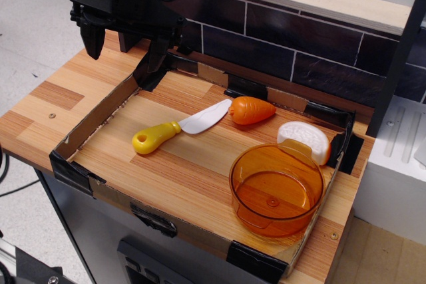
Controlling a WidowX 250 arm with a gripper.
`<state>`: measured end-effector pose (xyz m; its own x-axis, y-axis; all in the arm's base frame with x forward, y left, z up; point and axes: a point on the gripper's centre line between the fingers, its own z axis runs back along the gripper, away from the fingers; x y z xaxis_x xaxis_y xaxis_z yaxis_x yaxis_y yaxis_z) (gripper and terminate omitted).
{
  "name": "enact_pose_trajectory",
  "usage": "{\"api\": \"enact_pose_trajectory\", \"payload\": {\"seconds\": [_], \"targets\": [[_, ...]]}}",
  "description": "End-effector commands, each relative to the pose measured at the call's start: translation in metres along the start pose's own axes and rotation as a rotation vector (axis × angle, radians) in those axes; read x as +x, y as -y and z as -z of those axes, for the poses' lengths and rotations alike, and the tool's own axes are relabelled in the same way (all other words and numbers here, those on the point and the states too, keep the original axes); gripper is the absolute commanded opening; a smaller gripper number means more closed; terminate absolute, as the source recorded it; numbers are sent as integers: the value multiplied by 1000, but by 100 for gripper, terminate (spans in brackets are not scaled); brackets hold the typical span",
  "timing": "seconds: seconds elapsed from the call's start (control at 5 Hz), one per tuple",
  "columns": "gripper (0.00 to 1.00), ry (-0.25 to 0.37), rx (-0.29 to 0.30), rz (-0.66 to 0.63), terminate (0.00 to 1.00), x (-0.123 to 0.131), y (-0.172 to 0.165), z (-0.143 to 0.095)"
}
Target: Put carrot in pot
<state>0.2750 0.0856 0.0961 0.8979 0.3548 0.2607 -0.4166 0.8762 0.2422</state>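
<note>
The orange toy carrot (251, 110) lies on the wooden tray floor near the back wall, its tip pointing right. The amber translucent pot (276, 190) stands upright and empty at the front right of the tray. My black gripper (124, 44) hangs open above the tray's back left corner, well left of the carrot and holding nothing. Its two fingers (92, 39) point down with a wide gap between them.
A toy knife (180, 128) with a yellow handle lies left of the carrot, its blade tip touching it. A white and orange wedge (305, 140) sits behind the pot. Low cardboard walls (93, 121) ring the tray. A dark tiled wall (293, 38) runs behind.
</note>
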Motion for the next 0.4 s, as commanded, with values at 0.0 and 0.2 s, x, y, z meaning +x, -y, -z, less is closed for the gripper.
{"api": "enact_pose_trajectory", "payload": {"seconds": [0.0, 0.2], "targets": [[100, 0, 0, 0, 0, 0, 0, 0], [100, 57, -18, 248, 0, 4, 22, -3]]}}
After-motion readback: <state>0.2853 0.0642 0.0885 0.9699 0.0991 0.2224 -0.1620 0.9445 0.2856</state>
